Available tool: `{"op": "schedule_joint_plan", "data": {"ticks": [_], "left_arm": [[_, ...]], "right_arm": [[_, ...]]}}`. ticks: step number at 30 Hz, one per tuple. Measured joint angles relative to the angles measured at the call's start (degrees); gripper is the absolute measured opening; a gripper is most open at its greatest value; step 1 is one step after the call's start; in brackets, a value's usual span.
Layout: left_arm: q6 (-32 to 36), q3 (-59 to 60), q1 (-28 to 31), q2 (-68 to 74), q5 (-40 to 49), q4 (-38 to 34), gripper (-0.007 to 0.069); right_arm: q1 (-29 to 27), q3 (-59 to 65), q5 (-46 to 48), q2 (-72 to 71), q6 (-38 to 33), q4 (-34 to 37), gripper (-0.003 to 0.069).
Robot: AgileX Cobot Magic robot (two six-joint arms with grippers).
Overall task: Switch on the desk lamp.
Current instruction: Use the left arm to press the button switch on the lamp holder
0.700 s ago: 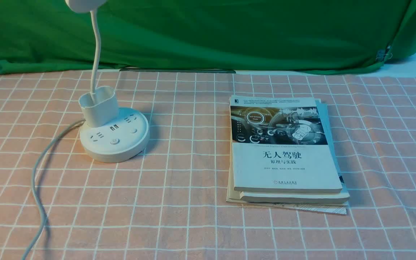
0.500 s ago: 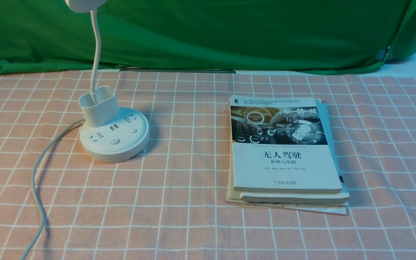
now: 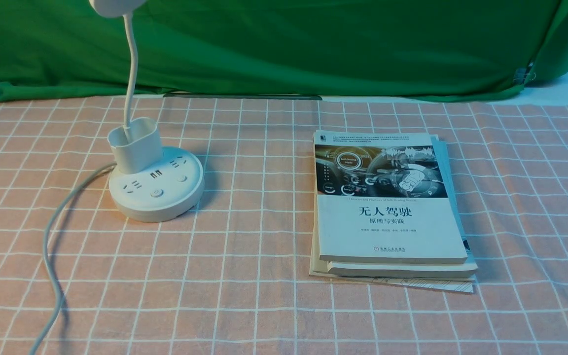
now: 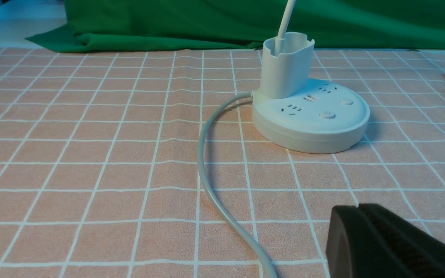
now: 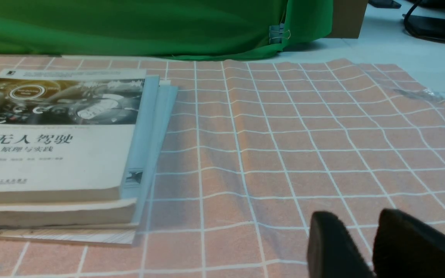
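Desk lamp [image 4: 310, 123]: white round base flat on the counter [image 4: 72, 154], sockets and two buttons on top.
Cup [image 4: 286, 67]: oval, upright on the base, with a thin neck rising out of view.
Cord [image 4: 207, 170]: grey, leaves the base and curves toward the lens.
Left gripper [image 4: 357, 211]: black, jaws pressed together, well apart from the lamp.
Green cloth [image 4: 168, 23]: along the counter's far edge.

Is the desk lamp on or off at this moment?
Seemingly off: on the desk lamp, the head, cropped at the front view's top edge, shows no glow, and the tablecloth around it has no bright pool.
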Motion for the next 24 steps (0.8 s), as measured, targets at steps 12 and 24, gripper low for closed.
{"op": "schedule_joint_plan", "data": {"ticks": [12, 24], "left_arm": [[0.00, 0.00, 0.00, 0.00, -1.78, 0.22, 0.0022], [0.00, 0.00, 0.00, 0.00, -37.78, 0.66, 0.0022]], "right_arm": [[0.00, 0.00, 0.00, 0.00, 0.00, 0.00, 0.0238], [0.00, 0.00, 0.00, 0.00, 0.00, 0.00, 0.0238]]}}
